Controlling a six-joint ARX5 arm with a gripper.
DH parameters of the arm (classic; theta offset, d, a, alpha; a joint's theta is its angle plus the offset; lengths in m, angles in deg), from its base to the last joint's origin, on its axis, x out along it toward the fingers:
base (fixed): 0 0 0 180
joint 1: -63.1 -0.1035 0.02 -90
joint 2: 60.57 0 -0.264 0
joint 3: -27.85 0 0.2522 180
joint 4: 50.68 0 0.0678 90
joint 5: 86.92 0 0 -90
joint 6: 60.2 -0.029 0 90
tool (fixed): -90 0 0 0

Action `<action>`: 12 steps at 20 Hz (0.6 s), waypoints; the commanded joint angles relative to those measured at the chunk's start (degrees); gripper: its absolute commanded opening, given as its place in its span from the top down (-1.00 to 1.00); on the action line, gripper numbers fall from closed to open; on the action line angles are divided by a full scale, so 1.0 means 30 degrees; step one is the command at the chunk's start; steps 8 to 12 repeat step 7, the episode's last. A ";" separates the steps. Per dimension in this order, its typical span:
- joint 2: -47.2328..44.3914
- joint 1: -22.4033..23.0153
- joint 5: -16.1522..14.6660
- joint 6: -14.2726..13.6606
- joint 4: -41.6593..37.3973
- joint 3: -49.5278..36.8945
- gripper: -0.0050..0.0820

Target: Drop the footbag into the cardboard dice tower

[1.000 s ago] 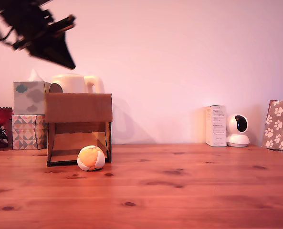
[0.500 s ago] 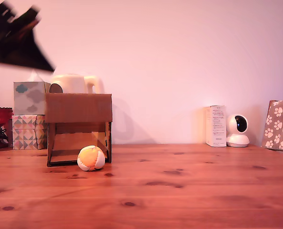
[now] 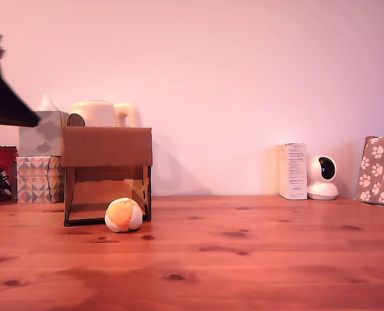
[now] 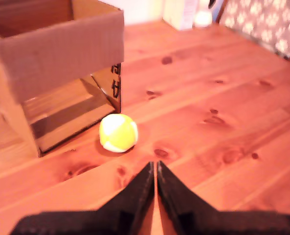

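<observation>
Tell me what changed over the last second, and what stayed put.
The gripper swung toward the exterior view's left and down, now mostly out of that view; its jaws are shut and hold nothing. The footbag stayed on the table at the cardboard dice tower's front opening. Nothing was grasped or released.

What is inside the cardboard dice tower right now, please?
Nothing shows in the lower opening of the cardboard dice tower; its upper part is hidden. The footbag lies on the table outside.

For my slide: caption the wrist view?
Shut gripper above the table, footbag resting outside the cardboard dice tower.
</observation>
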 commanded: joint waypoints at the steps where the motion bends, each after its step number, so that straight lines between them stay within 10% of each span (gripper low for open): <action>1: 0.0911 0.0036 0.0029 0.0219 0.0678 -0.0335 0.94; 12: 0.3963 0.0036 0.0022 0.0233 0.2747 -0.0328 0.94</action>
